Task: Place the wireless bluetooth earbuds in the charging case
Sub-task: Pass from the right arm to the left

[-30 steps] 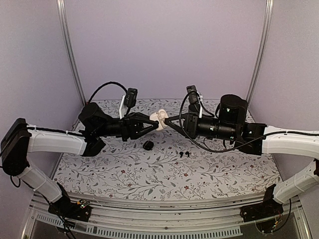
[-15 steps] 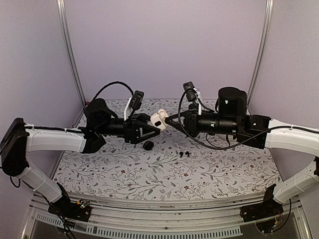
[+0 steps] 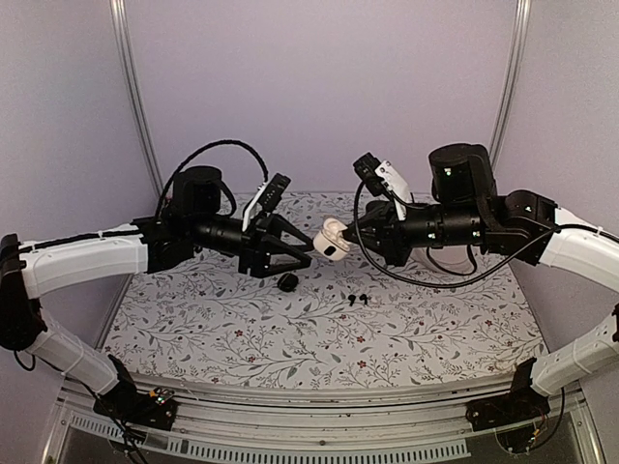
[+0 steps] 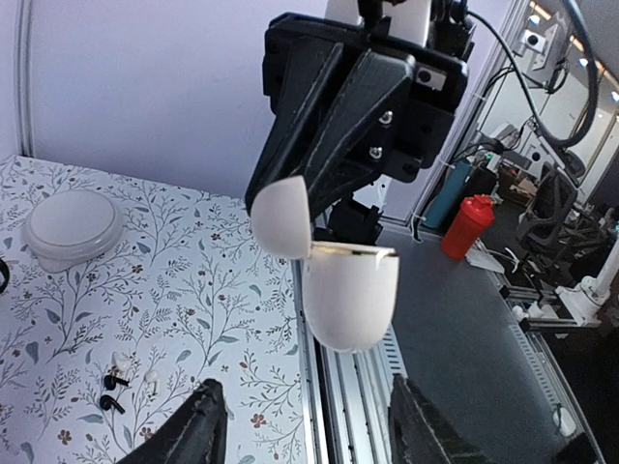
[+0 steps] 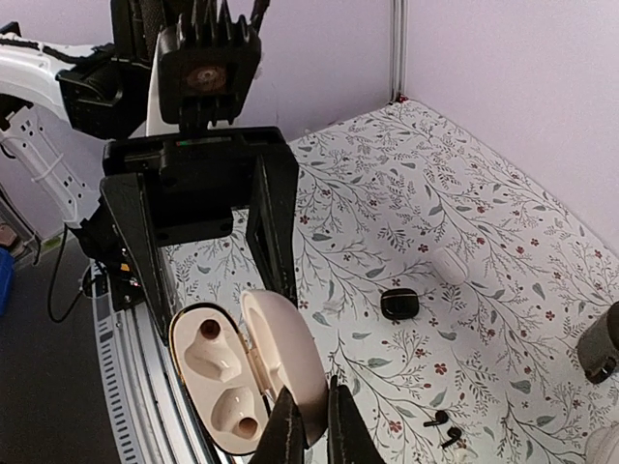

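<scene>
Centre of the top view: the charging case [image 3: 334, 239] now hangs open from my right gripper [image 5: 311, 411], which is pinched tight on its lid. Both wells are empty. My left gripper [image 4: 305, 391] has let go, jaws spread wide and holding nothing, so it is free to fetch. The black earbuds [image 3: 358, 300] lie on the table [image 3: 242, 338] below, well clear of its edges, with two small white pieces close beside them.

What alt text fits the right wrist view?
An open white clamshell charging case, both wells empty, is pinched by its lid in the right gripper. Behind it the black left gripper gapes open above a floral table where two tiny black earbuds lie.
</scene>
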Tool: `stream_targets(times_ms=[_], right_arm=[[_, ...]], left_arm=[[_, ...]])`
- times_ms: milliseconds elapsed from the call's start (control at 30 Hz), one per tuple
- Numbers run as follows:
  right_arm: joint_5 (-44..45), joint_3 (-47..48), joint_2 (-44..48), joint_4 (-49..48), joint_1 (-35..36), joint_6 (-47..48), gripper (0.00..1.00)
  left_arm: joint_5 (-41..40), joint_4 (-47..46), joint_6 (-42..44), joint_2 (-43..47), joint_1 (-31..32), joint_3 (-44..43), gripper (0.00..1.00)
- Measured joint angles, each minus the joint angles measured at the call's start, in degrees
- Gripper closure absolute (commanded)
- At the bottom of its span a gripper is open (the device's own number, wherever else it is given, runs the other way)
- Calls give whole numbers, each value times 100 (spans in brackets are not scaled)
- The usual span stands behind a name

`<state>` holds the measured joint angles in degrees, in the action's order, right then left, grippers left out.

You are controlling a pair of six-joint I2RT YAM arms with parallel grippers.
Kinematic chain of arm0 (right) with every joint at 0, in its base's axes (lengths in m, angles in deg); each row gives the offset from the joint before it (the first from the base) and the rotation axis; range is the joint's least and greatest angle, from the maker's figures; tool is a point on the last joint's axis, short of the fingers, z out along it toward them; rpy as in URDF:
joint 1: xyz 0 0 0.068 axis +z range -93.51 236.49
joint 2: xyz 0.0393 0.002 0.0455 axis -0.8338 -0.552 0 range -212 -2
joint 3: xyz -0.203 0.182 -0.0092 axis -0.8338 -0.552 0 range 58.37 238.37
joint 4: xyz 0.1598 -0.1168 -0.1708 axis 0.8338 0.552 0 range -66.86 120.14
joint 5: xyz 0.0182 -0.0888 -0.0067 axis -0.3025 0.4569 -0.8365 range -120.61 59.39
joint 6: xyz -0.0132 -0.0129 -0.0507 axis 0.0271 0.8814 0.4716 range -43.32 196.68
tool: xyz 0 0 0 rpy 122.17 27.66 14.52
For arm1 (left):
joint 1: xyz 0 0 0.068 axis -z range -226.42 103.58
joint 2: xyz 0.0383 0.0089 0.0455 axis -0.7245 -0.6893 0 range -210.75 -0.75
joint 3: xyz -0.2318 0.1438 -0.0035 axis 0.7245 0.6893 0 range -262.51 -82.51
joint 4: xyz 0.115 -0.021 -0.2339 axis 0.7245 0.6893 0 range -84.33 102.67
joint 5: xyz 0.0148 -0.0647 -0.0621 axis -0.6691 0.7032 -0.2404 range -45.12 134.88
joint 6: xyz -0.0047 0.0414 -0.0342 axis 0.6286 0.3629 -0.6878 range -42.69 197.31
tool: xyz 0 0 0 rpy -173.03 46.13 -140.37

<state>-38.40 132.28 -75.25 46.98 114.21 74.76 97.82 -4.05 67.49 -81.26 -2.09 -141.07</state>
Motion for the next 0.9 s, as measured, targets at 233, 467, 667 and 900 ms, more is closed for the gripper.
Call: stream_targets(times_ms=[233,467,667,900], right_arm=[[619,468,-229,608,258,496,97],[1167,638,-496,890,457,743,97],[1569,671,-557,966,584,866,97],[1591,789,-601,975,605,883,97]], left_arm=[[-66,651,317,-81,7,-278,43],[-57,752,306,-247,68,-321,49],[-26,748,262,-293,116,-323,53],[-101,706,243,-293,184,-323,53]])
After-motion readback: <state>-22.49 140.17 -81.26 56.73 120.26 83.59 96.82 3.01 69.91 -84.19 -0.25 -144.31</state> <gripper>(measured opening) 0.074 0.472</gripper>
